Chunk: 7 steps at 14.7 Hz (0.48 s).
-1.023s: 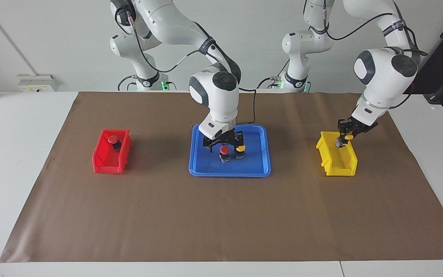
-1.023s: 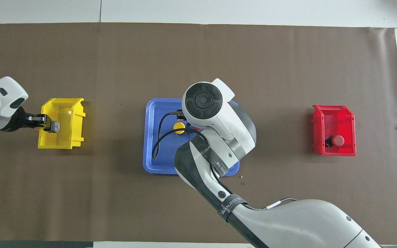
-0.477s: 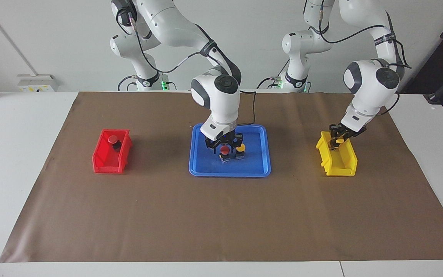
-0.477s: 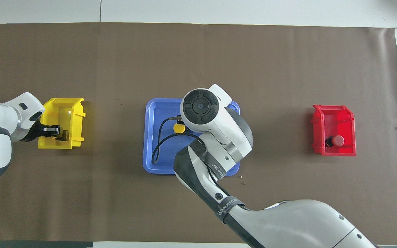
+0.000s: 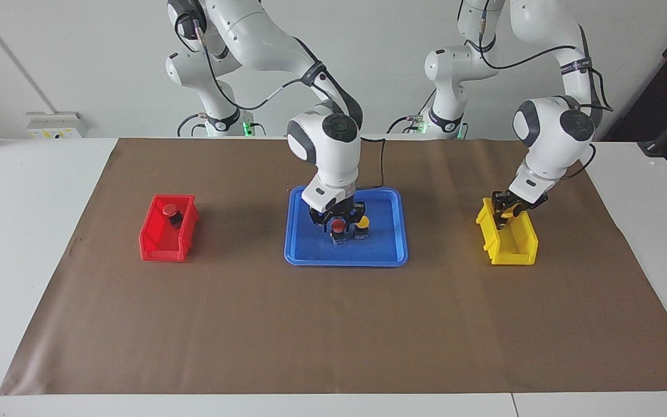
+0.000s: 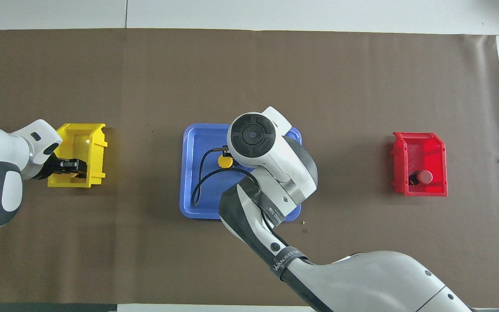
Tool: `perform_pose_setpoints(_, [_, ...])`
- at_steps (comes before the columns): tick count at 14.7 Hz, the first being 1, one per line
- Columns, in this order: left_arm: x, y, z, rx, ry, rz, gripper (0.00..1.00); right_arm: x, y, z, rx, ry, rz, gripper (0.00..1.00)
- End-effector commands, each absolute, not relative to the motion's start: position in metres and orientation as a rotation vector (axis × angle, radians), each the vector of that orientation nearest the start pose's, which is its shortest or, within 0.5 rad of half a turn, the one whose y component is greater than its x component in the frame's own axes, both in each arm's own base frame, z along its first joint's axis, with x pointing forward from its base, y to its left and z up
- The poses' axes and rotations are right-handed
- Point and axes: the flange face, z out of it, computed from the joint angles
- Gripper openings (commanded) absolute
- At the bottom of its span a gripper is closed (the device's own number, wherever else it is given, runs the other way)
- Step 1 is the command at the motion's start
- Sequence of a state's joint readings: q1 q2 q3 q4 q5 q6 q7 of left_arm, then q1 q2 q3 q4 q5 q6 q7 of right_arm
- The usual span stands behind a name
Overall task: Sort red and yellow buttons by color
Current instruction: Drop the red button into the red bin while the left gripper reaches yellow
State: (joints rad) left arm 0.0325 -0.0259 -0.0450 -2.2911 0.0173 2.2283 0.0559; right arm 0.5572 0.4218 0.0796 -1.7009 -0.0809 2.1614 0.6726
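A red button (image 5: 339, 225) and a yellow button (image 5: 362, 222) stand side by side in the blue tray (image 5: 310, 255). My right gripper (image 5: 336, 218) is low over the red button, open, with a finger on each side of its cap. In the overhead view the right arm's wrist hides that red button; the yellow one (image 6: 225, 161) shows. My left gripper (image 5: 505, 213) is down in the yellow bin (image 5: 513, 249), opening around a second yellow button (image 5: 506, 212). Another red button (image 5: 169, 209) lies in the red bin (image 5: 160, 249).
The red bin (image 6: 440, 143) is at the right arm's end of the brown mat and the yellow bin (image 6: 95, 138) at the left arm's end, with the blue tray (image 6: 193, 203) between them. A black cable (image 6: 197, 186) hangs over the tray.
My left gripper has come down into the yellow bin with the yellow button. My right gripper has sunk lower around the red button in the tray.
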Motion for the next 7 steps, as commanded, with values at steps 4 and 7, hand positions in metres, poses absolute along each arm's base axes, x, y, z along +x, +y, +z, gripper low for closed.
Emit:
perform_pose_setpoints(4, [0.529,-0.011,0.399,-3.101,0.142,0.117,0.9,0.549,0.378,0.364,-3.155,-0.02,-0.093,0.04])
perform_pose_setpoints(7, [0.547,-0.017,0.48,-3.096,0.151,0.11,0.96,0.578,0.304,0.426,-3.189,-0.197,-0.047,0.04])
